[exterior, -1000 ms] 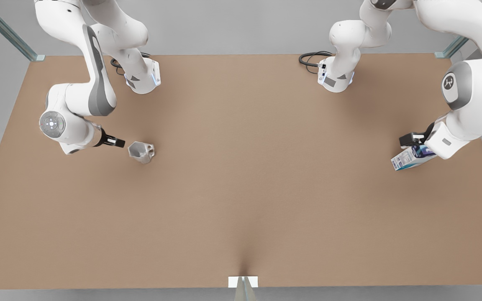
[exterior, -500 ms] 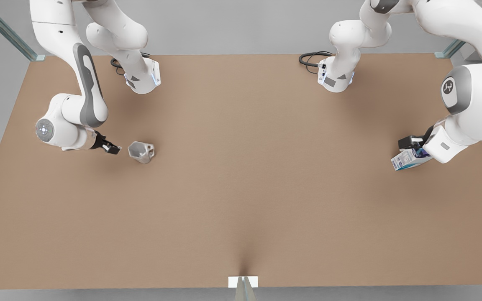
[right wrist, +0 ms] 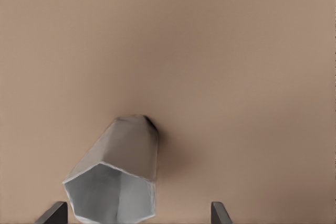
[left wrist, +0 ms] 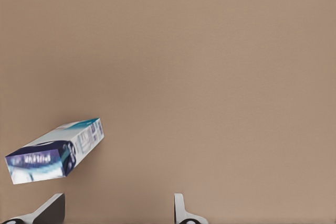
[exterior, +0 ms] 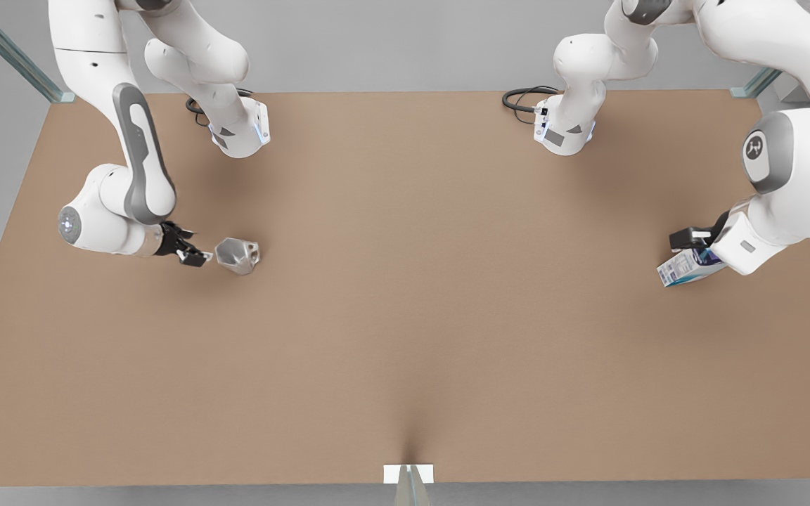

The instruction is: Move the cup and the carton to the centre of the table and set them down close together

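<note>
Two arms close on their targets at opposite ends of the tabletop (exterior: 405, 316).
Carton (exterior: 683, 268) near one short edge, left end effector (exterior: 690, 240) spread above it; cup (exterior: 238, 254) near the other, right end effector (exterior: 190, 249) spread, lined up to grasp.

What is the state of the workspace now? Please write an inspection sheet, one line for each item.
Surface: light-brown table, centre bare, white tab at near edge.
Cup: the cup stands upright near the front view's left.
Carton: the carton is tilted, at the front view's right.
Clutter: nothing seen.
Right gripper: right gripper open, beside the cup's mouth, not touching.
Left gripper: left gripper open, at the carton.
Cables: black cables loop at both arm bases.
Surroundings: grey floor, metal frame posts at the far corners.
</note>
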Controlling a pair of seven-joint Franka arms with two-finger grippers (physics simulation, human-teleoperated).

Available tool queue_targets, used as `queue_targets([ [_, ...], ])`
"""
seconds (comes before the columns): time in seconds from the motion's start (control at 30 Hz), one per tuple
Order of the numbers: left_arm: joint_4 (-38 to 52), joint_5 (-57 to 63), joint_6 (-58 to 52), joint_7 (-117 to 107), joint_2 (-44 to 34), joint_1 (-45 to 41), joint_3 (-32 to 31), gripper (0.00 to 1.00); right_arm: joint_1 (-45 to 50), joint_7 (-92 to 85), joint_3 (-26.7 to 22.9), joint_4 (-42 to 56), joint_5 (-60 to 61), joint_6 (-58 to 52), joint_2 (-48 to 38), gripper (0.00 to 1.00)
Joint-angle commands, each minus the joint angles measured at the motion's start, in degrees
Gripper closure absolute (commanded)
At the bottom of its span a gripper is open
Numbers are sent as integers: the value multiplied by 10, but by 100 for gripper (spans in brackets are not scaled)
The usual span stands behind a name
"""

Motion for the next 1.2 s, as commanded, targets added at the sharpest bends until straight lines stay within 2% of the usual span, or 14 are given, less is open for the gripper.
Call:
queue_targets([
  [0.0, 0, 1, -1, 0, 0, 0, 0, 0, 6, -1, 0, -1, -1, 0, 0, 0],
  [0.3, -1, -1, -24, -2, 2, -1, -1, 0, 11, -26, 20, -49, 6, 43, -26, 0],
  [1.17, 0, 0, -29, -2, 12, -1, -1, 0, 0, -61, 29, -60, 20, 117, 45, 0],
])
